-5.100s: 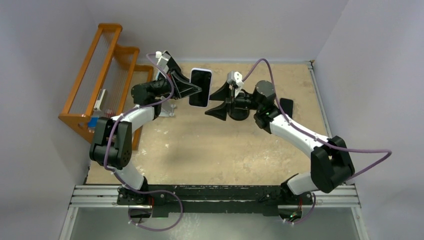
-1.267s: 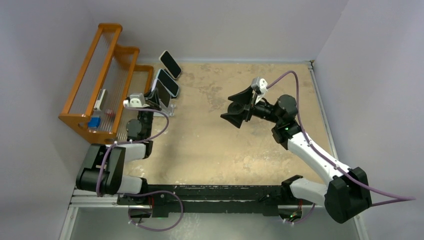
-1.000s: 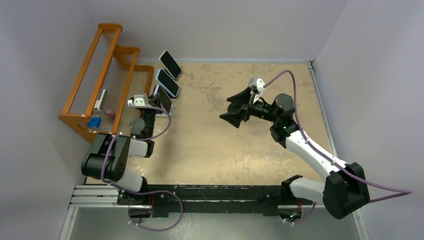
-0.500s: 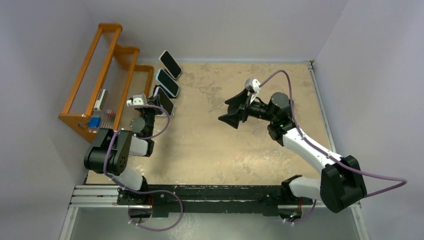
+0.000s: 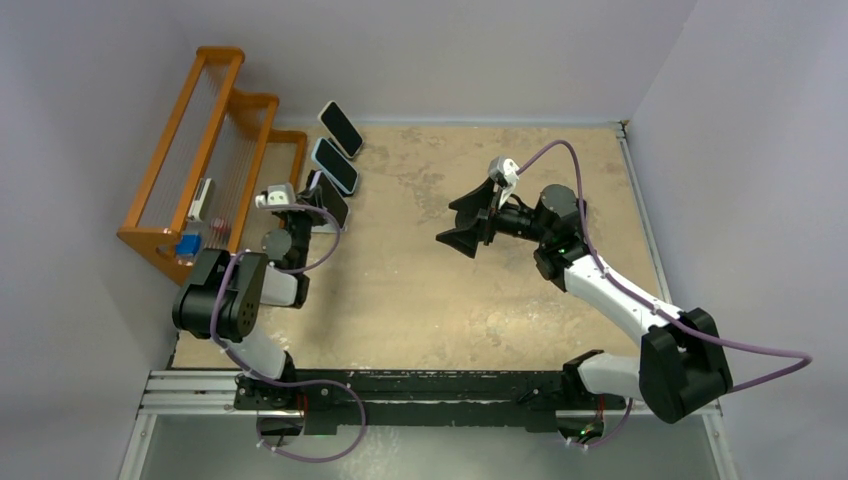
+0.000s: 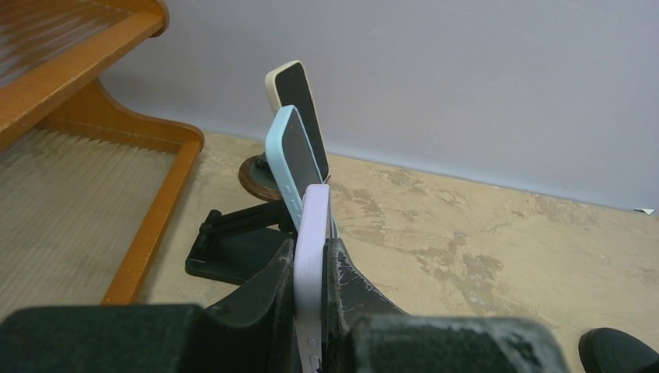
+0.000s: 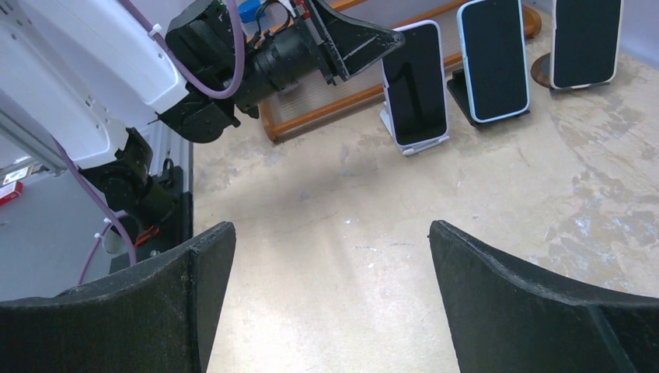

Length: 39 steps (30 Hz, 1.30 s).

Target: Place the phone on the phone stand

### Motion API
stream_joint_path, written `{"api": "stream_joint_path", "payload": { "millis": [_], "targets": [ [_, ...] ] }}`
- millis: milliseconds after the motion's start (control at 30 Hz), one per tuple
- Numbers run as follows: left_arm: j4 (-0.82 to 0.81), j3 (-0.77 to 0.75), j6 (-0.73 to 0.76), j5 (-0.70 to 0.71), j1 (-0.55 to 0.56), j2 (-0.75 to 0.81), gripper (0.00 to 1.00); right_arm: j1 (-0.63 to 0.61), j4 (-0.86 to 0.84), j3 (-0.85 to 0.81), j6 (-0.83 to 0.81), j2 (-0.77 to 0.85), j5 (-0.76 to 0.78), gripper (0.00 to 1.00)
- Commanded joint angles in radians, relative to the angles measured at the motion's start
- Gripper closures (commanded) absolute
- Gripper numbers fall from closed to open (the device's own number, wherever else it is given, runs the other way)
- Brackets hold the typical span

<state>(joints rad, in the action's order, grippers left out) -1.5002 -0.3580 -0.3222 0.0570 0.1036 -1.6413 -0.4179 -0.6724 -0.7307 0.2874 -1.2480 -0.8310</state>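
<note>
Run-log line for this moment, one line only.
phase: placing | left gripper: shut on lilac phone, upright on white stand | right gripper: open, empty | release: not yet

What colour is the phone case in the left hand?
Pale lilac phone case, clearest in the left wrist view.

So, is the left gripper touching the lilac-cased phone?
Touching. Left wrist view: the left gripper has both fingers pressed against the lilac-cased phone.
</note>
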Motion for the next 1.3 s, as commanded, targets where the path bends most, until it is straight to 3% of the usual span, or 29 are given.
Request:
{"api": "stream_joint_path", "payload": {
  "millis": [0,867,1267],
  "targets": [
    [-0.256,-0.033,-0.031,0.006,-0.013,-0.008,1.0,0.0,-0.055,-0.024,-0.014,0.007,-0.019,0.04],
    [-0.256,0.096,-0.145,0.086,-0.012,-0.062,1.0,-0.001,-0.052,-0.024,-0.018,0.001,-0.019,0.04],
    [-0.255,0.124,-0.149,0.06,-0.012,-0.035,0.52,0.0,-0.038,-0.035,-0.011,0.0,0.061,0.01]
  ]
}}
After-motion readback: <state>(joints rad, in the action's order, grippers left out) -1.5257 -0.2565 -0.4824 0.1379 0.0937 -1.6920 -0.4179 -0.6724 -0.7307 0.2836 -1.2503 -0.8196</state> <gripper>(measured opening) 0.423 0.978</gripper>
